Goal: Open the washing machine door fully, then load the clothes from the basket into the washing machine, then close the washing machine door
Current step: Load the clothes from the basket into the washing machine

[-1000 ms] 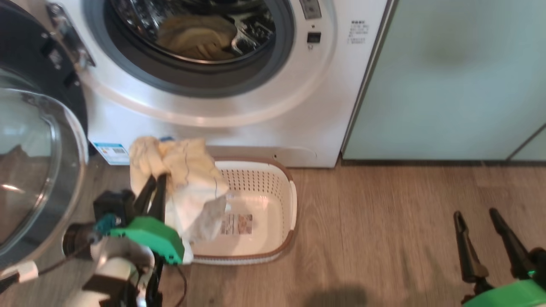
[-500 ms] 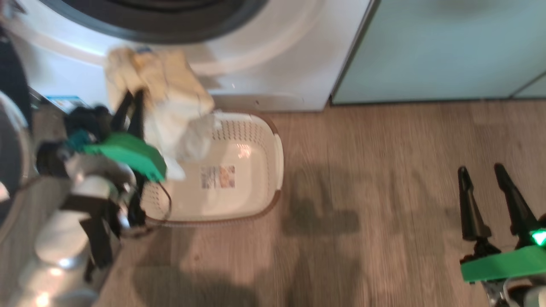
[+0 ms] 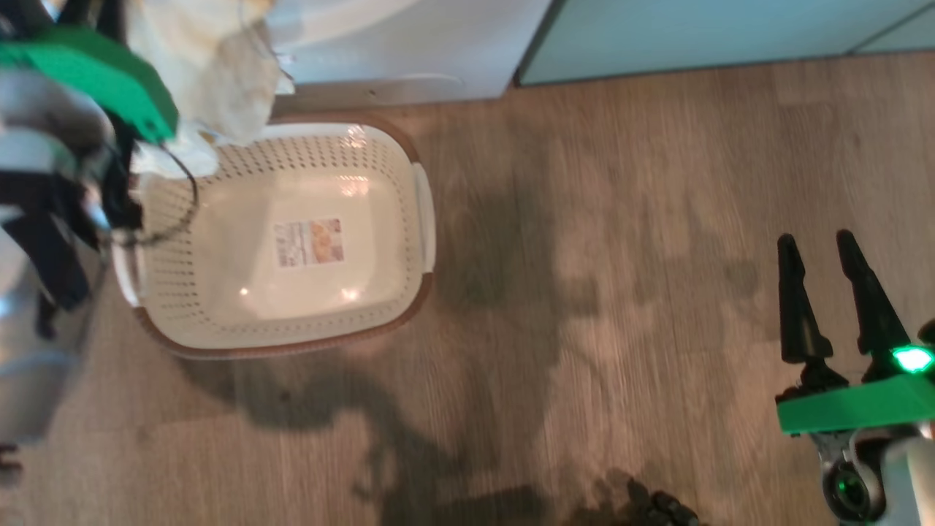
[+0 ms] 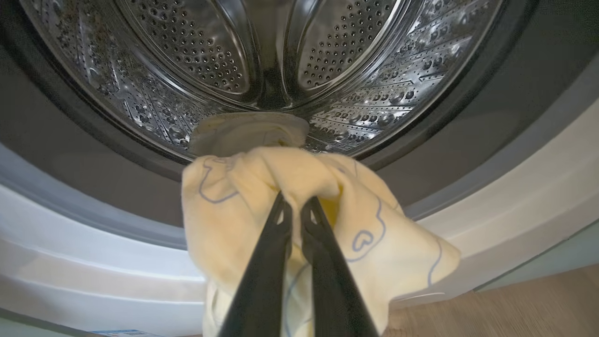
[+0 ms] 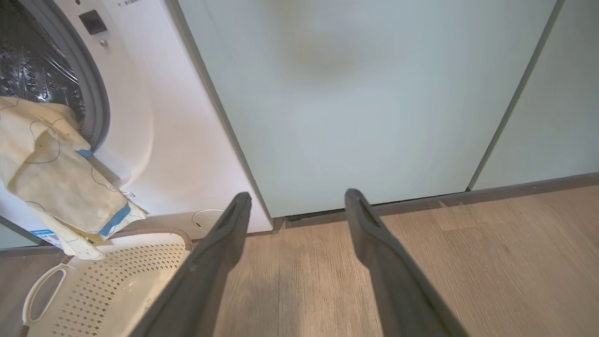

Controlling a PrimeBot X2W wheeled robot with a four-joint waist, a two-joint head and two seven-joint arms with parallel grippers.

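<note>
My left gripper point(image 4: 297, 201) is shut on a pale yellow garment point(image 4: 327, 224) with blue line drawings, held up in front of the washing machine point(image 4: 514, 187) at its open mouth. Another yellow garment point(image 4: 248, 131) lies in the steel drum point(image 4: 187, 56). From the head, the held clothes point(image 3: 208, 58) hang above the far left corner of the basket point(image 3: 416, 292), whose inside shows just its label. A blue fabric piece point(image 5: 114, 220) hangs with the held garment. My right gripper point(image 3: 816, 236) stands open over bare floor, far right. A blurred silvery curve at the left edge is my left arm.
Pale mint-green cabinet panels point(image 5: 374, 93) stand right of the washer. Wood-look floor point(image 3: 621, 292) stretches between the basket and my right gripper. Dark shadows fall on the floor below the basket.
The head camera has tipped down, so the whole picture has shifted. My left gripper has moved the yellow garment from over the basket toward the drum opening. The right gripper stays open.
</note>
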